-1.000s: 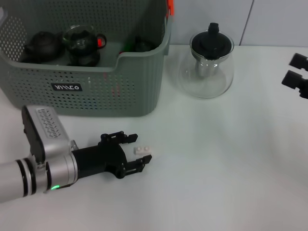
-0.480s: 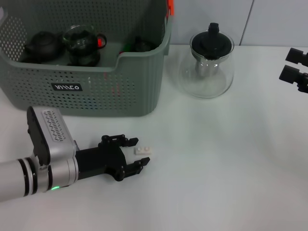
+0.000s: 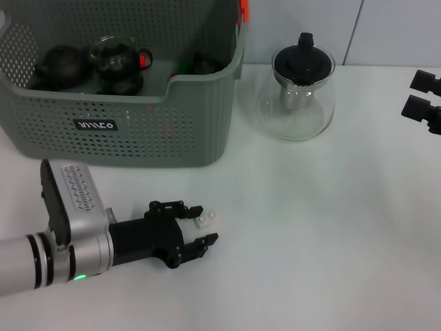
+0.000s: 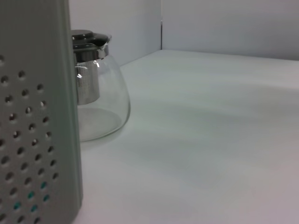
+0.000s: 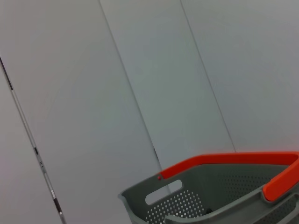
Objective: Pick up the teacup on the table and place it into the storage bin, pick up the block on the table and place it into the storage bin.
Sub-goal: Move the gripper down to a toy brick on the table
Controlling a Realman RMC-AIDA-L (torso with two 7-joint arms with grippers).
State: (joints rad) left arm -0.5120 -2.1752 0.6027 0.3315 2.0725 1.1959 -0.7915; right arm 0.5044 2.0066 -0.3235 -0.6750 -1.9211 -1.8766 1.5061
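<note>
A small white block [image 3: 209,219] lies tilted on the white table [image 3: 317,227], in front of the storage bin [image 3: 138,131]. My left gripper [image 3: 205,224] reaches in low from the left, open, with one black finger on each side of the block. Whether a finger touches the block, I cannot tell. Inside the bin lie dark and glass tea pieces [image 3: 114,62]; which of them is the teacup I cannot tell. The bin's perforated wall [image 4: 37,116] fills one side of the left wrist view. My right gripper [image 3: 424,103] hangs at the far right edge, away from everything.
A clear glass teapot with a black lid [image 3: 302,93] stands right of the bin; it also shows in the left wrist view as the teapot [image 4: 93,93]. The right wrist view shows a grey basket with orange handles [image 5: 224,186] against a wall.
My left gripper has slid forward and its fingers have drawn closer around the block. The block has turned and now sits tilted. The right arm has barely moved.
</note>
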